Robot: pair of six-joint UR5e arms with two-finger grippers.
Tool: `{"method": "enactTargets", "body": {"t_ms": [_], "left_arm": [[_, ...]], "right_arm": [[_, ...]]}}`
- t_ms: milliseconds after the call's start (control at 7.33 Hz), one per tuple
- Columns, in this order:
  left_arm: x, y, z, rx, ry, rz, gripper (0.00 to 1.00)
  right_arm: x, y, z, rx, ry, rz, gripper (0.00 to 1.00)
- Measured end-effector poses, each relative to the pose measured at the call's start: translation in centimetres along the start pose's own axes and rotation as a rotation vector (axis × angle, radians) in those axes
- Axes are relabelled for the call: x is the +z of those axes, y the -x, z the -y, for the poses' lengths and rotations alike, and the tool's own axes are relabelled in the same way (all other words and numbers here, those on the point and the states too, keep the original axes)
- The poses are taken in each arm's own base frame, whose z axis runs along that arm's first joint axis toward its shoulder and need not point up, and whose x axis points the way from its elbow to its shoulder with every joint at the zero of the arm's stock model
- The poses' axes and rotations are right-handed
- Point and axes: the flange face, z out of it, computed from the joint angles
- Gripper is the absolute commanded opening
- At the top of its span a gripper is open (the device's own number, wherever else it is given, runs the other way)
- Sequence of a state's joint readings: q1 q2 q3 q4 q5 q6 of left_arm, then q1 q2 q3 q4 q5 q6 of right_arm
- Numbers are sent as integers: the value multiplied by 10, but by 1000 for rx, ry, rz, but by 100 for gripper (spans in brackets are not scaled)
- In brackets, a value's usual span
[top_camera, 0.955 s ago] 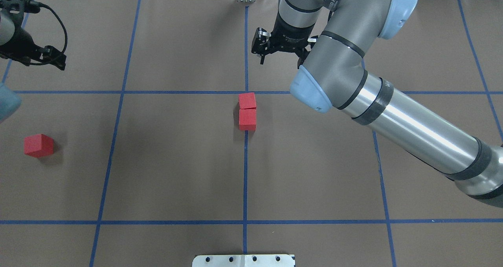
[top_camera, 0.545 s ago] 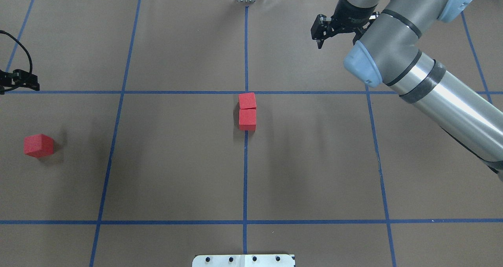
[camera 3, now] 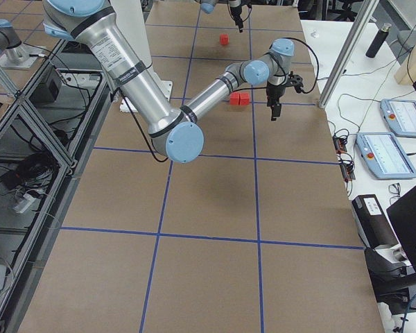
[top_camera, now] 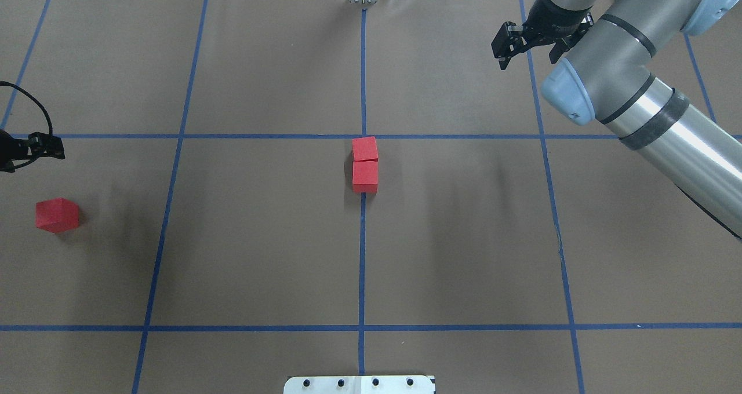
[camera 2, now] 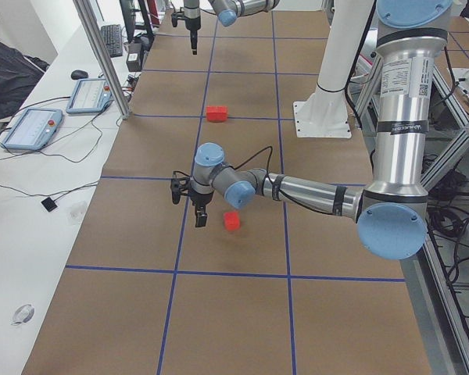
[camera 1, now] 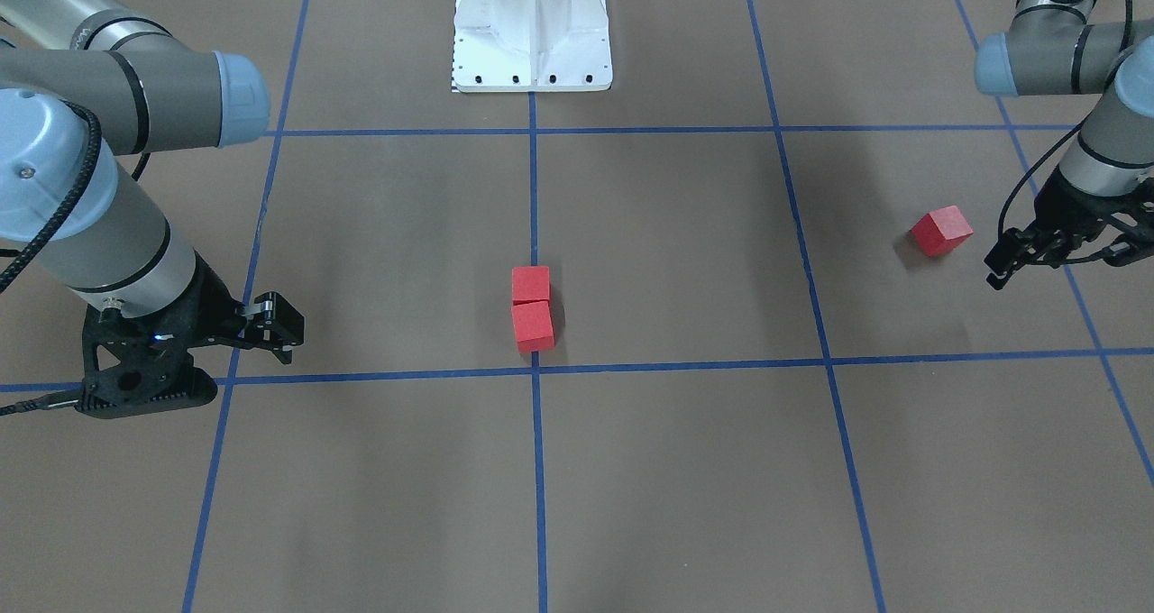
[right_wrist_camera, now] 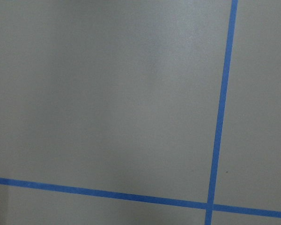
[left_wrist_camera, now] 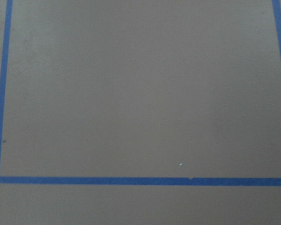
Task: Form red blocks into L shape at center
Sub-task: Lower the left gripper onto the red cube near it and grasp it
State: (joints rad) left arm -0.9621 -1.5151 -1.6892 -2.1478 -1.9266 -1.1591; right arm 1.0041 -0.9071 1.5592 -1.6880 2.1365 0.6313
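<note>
Fingers of the left gripper (camera 1: pixel 1050 257) and the right gripper (top_camera: pixel 526 49) are spread, holding nothing. Pushing the third block (top_camera: pixel 57 215), alone near the left edge of the table (top_camera: pixel 261 255), in too hard could knock crooked the two red blocks (top_camera: pixel 365 165) touching at the center (top_camera: pixel 363 132). All three are small, plain, dull red cubes.

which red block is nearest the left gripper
The lone red block on the robot's left side, close to the left gripper; the other two sit touching each other at the centre line.
</note>
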Motion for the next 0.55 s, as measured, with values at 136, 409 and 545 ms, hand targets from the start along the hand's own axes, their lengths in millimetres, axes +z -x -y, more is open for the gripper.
{"method": "enactTargets", "body": {"t_ms": [136,409,545], "left_arm": [[3,-4,-20,-7,9,-3,100],[-9,8,-45,-3,23,0,100],[-12,12,-50,0,26,2,100]], "right_arm": [[1,-1,-1,-4,-3,2,99],[0,-1,-1,-5,-6,4,99],[0,-1,-1,-4,-6,4,99]]}}
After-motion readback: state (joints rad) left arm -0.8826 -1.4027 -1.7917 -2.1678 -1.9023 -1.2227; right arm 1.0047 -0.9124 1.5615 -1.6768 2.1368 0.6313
